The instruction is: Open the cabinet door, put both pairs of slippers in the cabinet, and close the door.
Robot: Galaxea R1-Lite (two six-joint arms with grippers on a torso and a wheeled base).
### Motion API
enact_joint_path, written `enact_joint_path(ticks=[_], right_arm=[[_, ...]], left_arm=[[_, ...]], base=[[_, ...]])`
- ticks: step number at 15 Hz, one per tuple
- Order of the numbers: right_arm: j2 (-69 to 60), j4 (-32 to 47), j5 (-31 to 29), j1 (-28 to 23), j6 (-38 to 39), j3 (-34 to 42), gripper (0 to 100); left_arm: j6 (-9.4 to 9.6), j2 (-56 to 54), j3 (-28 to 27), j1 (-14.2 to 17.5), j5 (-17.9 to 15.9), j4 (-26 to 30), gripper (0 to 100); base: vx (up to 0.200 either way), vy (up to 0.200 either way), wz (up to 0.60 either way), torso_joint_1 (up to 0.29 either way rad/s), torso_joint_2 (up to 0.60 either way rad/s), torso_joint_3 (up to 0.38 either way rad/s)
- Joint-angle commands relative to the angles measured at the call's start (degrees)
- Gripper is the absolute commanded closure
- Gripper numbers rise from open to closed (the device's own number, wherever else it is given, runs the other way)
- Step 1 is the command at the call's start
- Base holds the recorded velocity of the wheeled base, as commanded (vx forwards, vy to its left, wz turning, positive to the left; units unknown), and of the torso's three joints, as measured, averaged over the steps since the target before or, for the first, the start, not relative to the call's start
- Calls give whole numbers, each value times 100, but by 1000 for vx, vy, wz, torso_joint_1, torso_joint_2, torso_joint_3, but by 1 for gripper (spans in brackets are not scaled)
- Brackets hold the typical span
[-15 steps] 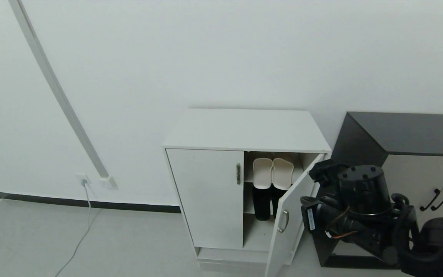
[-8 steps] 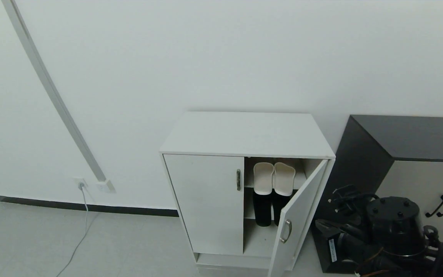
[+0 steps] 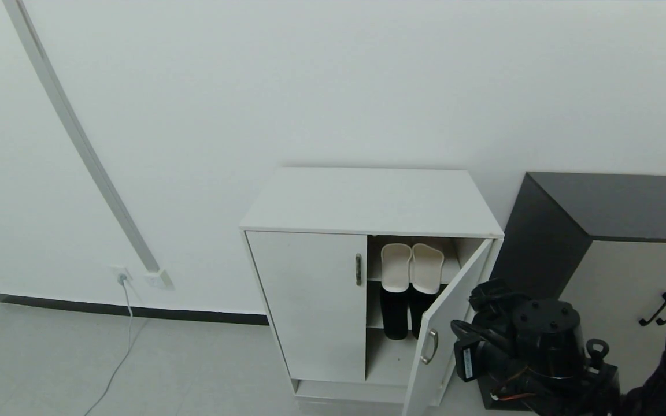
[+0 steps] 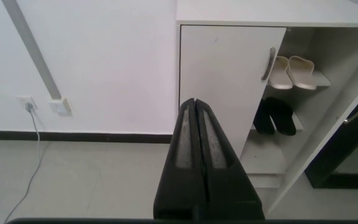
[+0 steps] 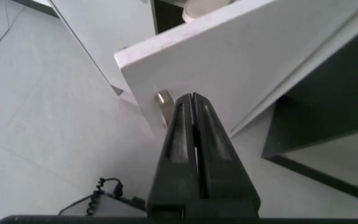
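The white cabinet (image 3: 367, 199) stands against the wall with its left door (image 3: 310, 300) closed and its right door (image 3: 451, 323) swung about halfway out. Inside, a cream pair of slippers (image 3: 411, 267) rests on the upper shelf and a black pair (image 3: 393, 315) on the shelf below. My right arm (image 3: 529, 346) is low, just right of the open door. My right gripper (image 5: 194, 98) is shut and empty, its tips close to the door's outer face beside the metal handle (image 5: 162, 102). My left gripper (image 4: 196, 102) is shut and empty, facing the cabinet (image 4: 229, 62) from some distance.
A dark cabinet (image 3: 599, 208) with pale doors stands right beside the white one, close behind the open door. A wall socket with a trailing cable (image 3: 122, 274) and a slanted conduit (image 3: 73, 127) are to the left. Bare grey floor (image 3: 194, 370) lies in front.
The head camera shifted slightly at first. My right arm dropped low, then moved left toward the open door. The door's angle looks unchanged.
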Motion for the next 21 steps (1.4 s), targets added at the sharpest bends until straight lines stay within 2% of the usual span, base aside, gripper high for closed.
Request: enact_joint_path(ticks=[1, 8, 21], right_arm=[[454, -24, 3, -6, -1, -206, 100], [1025, 28, 3, -173, -27, -1129, 100], [1790, 714, 3, -498, -282, -2992, 100]], left_arm=[[5, 7, 0, 1, 1, -1, 100], [-4, 7, 0, 1, 1, -1, 100], [-22, 7, 0, 1, 9, -1, 100]], base=[[0, 0, 0, 0, 0, 0], [0, 0, 0, 0, 0, 0], [0, 0, 0, 0, 0, 0]])
